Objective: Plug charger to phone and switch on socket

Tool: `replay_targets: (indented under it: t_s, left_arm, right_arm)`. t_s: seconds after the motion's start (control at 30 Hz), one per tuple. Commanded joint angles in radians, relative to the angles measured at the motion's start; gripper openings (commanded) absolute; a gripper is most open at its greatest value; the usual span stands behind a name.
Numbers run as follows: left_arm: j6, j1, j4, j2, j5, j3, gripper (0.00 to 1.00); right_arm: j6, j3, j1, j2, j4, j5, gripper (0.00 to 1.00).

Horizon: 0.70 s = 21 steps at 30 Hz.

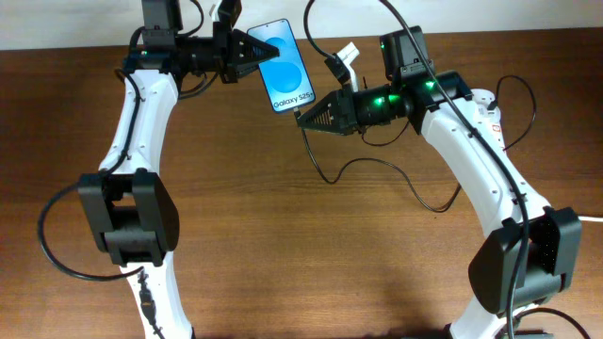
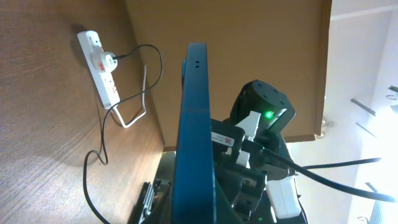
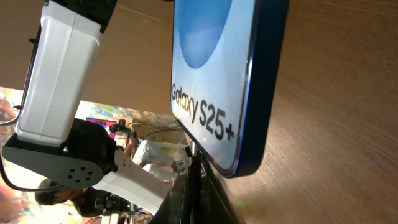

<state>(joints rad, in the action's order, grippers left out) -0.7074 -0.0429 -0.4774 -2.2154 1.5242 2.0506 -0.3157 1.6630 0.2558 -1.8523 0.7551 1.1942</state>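
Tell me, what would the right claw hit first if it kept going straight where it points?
Probably the phone: the right gripper, shut on the charger, aims its plug tip at the phone's bottom edge just ahead, though exact depth is unclear.

The phone (image 1: 283,64) lies tilted at the upper centre of the overhead frame, its blue screen up and reading "Galaxy S25+". The charger (image 1: 325,177), a thin black cable, curls from the phone's lower end toward the right. The white socket (image 2: 99,65) lies at the upper left of the left wrist view, with the cable plugged into one outlet.
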Motion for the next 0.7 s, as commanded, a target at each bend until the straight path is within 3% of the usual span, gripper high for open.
replay_targets:
  t_s: [0.0,0.67]
  left_arm:
    - [-0.001,-0.010,0.002,0.011,0.050,0.009,0.00]
    - [0.009,-0.010,0.021,0.011,0.050,0.009,0.00]
  right_arm:
    - [0.000,-0.004,-0.015,-0.006,-0.008,-0.021,0.04]
    - [0.000,-0.004,-0.016,-0.006,-0.005,-0.036,0.04]
